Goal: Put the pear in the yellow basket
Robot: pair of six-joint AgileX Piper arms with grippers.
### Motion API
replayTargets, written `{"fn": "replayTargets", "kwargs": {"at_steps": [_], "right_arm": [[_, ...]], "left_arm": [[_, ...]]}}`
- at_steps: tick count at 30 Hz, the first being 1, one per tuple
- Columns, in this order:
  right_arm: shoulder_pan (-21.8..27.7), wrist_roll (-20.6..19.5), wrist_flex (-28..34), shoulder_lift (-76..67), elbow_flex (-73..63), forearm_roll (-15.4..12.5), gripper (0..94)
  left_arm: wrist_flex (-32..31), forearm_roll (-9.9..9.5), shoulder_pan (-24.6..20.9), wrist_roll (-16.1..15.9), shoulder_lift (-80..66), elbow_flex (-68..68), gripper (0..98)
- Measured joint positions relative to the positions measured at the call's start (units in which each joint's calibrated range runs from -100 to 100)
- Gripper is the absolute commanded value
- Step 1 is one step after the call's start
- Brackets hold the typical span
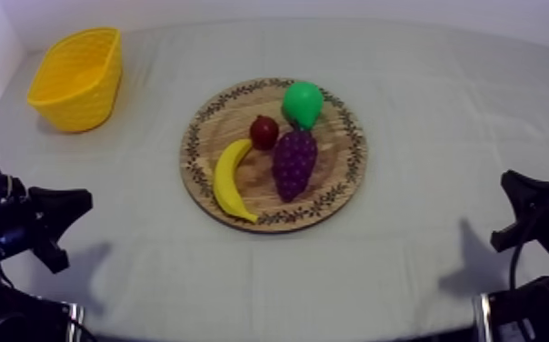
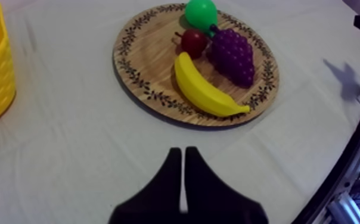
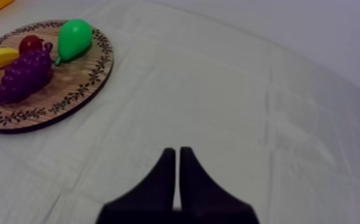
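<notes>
Grey-white cloth [image 1: 424, 118] under board [image 1: 219, 127], pear [image 1: 303, 103] at its one o'clock, basket [image 1: 96, 100] off at ten o'clock. Both clenched, empty: left gripper [image 2: 182, 152], right gripper [image 3: 177, 152].

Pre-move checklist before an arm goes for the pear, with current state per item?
1. The pear lies on the wooden board, open from above: ok.
2. Room round it: the bunch of grapes and the small red fruit lie close; touching or not: cannot tell.
3. The banana lies away from the pear, at the board's opposite side: ok.
4. The yellow basket is upright, nothing seen inside: ok.
5. The left gripper open for a grasp: not ok, shut on nothing.
6. The right gripper open for a grasp: not ok, shut on nothing.
</notes>
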Motion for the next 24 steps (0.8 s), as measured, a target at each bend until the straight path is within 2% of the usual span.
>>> {"fn": "replayTargets", "kwargs": {"at_steps": [6,15,24], "right_arm": [[0.0,0.07,0.0,0.0,0.0,0.0,0.4],[0.0,0.07,0.0,0.0,0.0,0.0,0.4],[0.0,0.07,0.0,0.0,0.0,0.0,0.4]], "left_arm": [[4.15,1.0,-0.96,0.9,11.27,-8.3,0.0],[10.6,1.67,-2.08,6.25,29.76,-21.03,0.0],[18.78,0.71,-1.37,8.99,46.85,-34.4,0.0]]}}
